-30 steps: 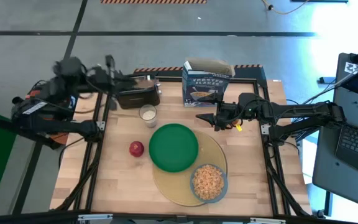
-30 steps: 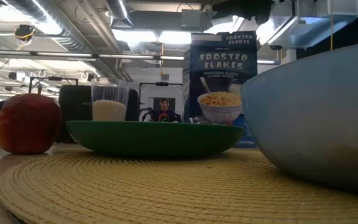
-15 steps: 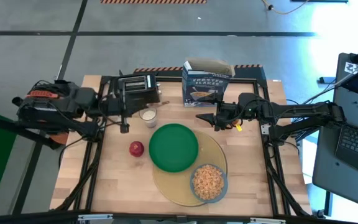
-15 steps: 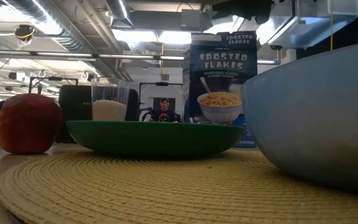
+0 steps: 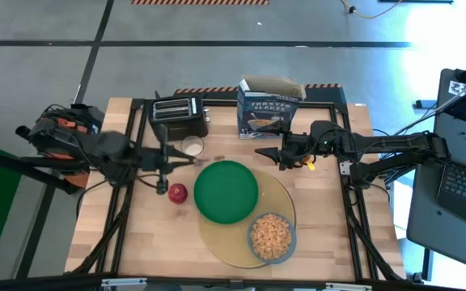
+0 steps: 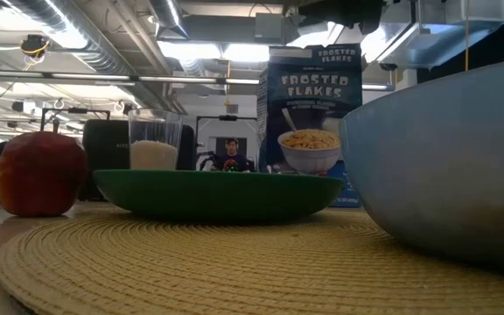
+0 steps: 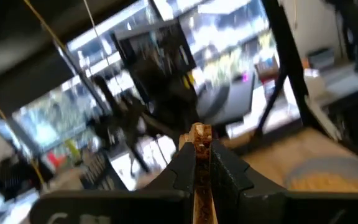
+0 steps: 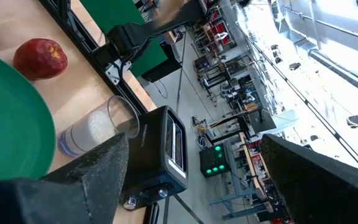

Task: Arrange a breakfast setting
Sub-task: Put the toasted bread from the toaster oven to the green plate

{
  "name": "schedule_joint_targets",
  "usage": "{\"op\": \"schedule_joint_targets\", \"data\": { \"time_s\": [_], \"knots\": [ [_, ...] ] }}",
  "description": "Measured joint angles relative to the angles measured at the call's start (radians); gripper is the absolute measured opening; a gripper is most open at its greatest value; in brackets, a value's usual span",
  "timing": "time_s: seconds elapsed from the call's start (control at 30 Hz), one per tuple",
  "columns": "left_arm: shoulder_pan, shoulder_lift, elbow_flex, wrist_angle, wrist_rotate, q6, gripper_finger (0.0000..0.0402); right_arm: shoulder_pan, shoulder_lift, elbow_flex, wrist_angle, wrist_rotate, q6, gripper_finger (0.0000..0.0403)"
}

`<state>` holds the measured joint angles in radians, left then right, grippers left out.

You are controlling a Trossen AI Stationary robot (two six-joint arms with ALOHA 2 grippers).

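The thin brown toast slice (image 7: 199, 163) sat edge-on, pinched between the closed fingers of the left gripper (image 5: 186, 164), which hung over the wooden table (image 5: 322, 242) just at ten o'clock of the round green plate (image 5: 226, 191), between the milk glass (image 5: 192, 146) and the red apple (image 5: 177, 193). The plate overlapped the large woven yellow mat (image 5: 225, 242); the blue-grey cereal-filled bowl (image 5: 271, 237) sat at the mat's five o'clock. The blue cereal box (image 5: 269, 110) and black toaster (image 5: 177, 115) stood at twelve. The right gripper (image 5: 270, 153) hovered wide open and empty at the plate's two o'clock.

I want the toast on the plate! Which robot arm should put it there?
Left. Its end effector is shut on the thin brown toast slice, near the round green plate. The right end effector is open and holds nothing.
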<state>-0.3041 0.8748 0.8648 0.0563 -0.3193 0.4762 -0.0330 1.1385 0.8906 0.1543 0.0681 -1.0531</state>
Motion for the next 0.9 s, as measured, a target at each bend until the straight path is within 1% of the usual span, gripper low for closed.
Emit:
{"op": "schedule_joint_targets", "data": {
  "time_s": [0.2, 0.3, 0.37, 0.43, 0.5, 0.57, 0.73, 0.83, 0.9],
  "knots": [
    [-0.083, 0.125, -0.110, 0.008, -0.206, -0.093, 0.0018, 0.000, 0.000, 0.000, 0.000, 0.000, 0.000, 0.0342],
    [-0.133, 0.212, -0.133, 0.107, -0.301, -0.096, 0.0018, 0.000, 0.000, 0.000, 0.000, 0.000, 0.000, 0.0342],
    [-0.165, 0.284, -0.134, 0.177, -0.381, -0.045, 0.0018, 0.000, 0.000, 0.000, 0.000, 0.000, 0.000, 0.0342],
    [-0.183, 0.371, -0.132, 0.256, -0.453, 0.052, 0.0018, 0.000, 0.000, 0.000, 0.000, 0.000, 0.000, 0.0342],
    [-0.193, 0.456, -0.115, 0.300, -0.515, 0.146, 0.0018, 0.000, 0.000, 0.000, 0.000, 0.000, 0.000, 0.0342],
    [-0.195, 0.539, -0.087, 0.319, -0.564, 0.201, 0.0018, 0.000, 0.000, 0.000, -0.001, 0.000, 0.000, 0.0342],
    [-0.194, 0.716, 0.010, 0.319, -0.580, 0.313, 0.0018, 0.000, 0.000, 0.000, 0.000, 0.000, 0.000, 0.0342],
    [-0.194, 0.785, 0.067, 0.311, -0.580, 0.417, 0.0019, 0.000, 0.000, 0.000, 0.000, 0.000, 0.000, 0.0342],
    [-0.194, 0.811, 0.101, 0.251, -0.564, 0.447, 0.0021, 0.000, 0.000, 0.000, 0.000, 0.000, 0.000, 0.0342]
  ]
}}
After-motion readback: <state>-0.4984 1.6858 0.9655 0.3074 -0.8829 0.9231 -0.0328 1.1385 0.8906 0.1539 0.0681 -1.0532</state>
